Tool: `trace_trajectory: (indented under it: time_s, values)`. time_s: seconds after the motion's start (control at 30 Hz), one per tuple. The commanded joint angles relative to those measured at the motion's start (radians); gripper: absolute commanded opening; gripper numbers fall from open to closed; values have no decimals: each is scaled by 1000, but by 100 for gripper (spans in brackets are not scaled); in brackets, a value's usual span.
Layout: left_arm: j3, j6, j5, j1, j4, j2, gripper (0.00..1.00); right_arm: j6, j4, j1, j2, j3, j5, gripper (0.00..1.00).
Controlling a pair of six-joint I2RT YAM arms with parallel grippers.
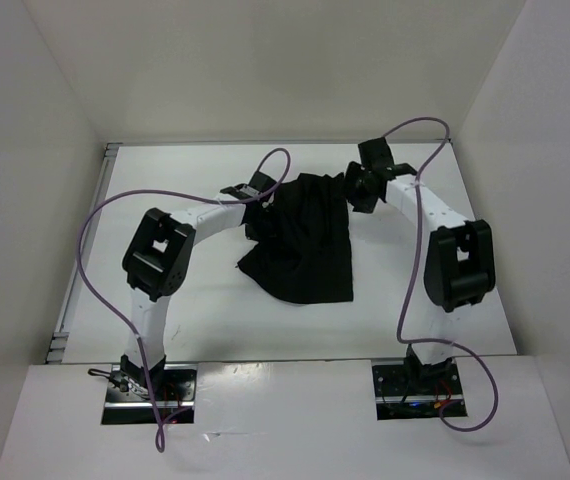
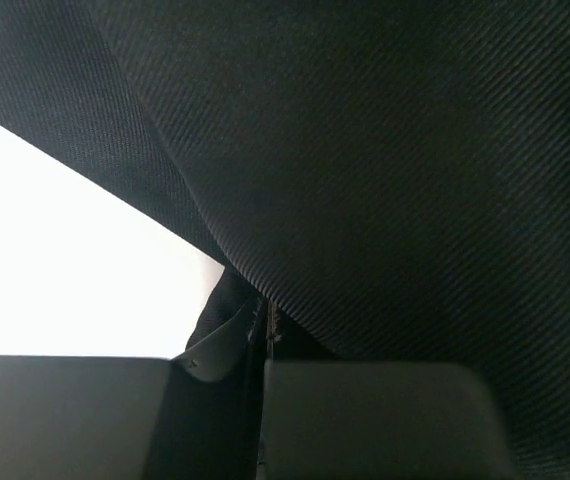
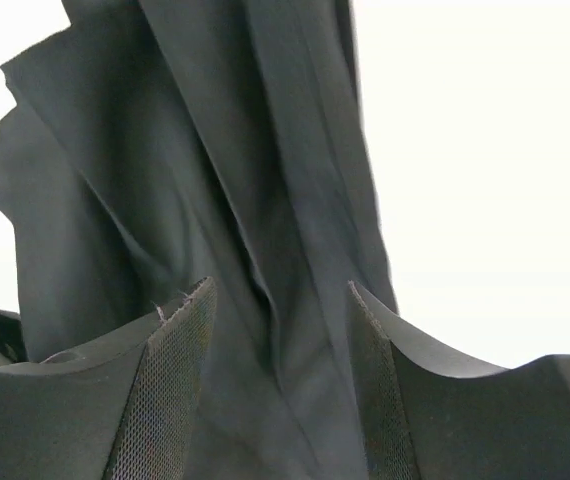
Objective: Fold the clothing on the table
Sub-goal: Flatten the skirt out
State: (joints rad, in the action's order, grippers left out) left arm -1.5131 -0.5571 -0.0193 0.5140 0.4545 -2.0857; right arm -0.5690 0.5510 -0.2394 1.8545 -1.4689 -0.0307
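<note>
The clothing (image 1: 303, 240) is a black pleated garment lying bunched in the middle of the white table (image 1: 195, 315). My left gripper (image 1: 262, 190) sits at its upper left edge. In the left wrist view that gripper (image 2: 263, 345) is shut, with a fold of the clothing (image 2: 385, 180) running into the seam between its fingers and draping close over them. My right gripper (image 1: 357, 186) is at the garment's upper right corner. In the right wrist view it (image 3: 277, 300) stands open, the pleated clothing (image 3: 215, 150) lying loose between the fingers.
White walls enclose the table on three sides. A thin metal rim (image 1: 83, 250) runs along the left edge. Purple cables (image 1: 95, 225) loop over both arms. Bare table (image 3: 485, 150) shows to the right of the garment.
</note>
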Motion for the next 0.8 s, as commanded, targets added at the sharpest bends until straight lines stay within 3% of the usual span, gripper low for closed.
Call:
trace_trajectory:
  time_s: [0.0,0.17,0.5,0.77]
  values:
    - [-47,6,-14,8,81,-25,0,31,119,3,-73,120,52,60]
    - [-79,16,-14,-2,90,-53,0,41,130,3,-109,295,-15,60]
    - [-79,25,-4,-31,90,-62,0,20,170,-92,-78,386,-23,60]
    - [-70,25,-13,-40,90,-62,0,-20,139,-187,-48,473,-100,47]
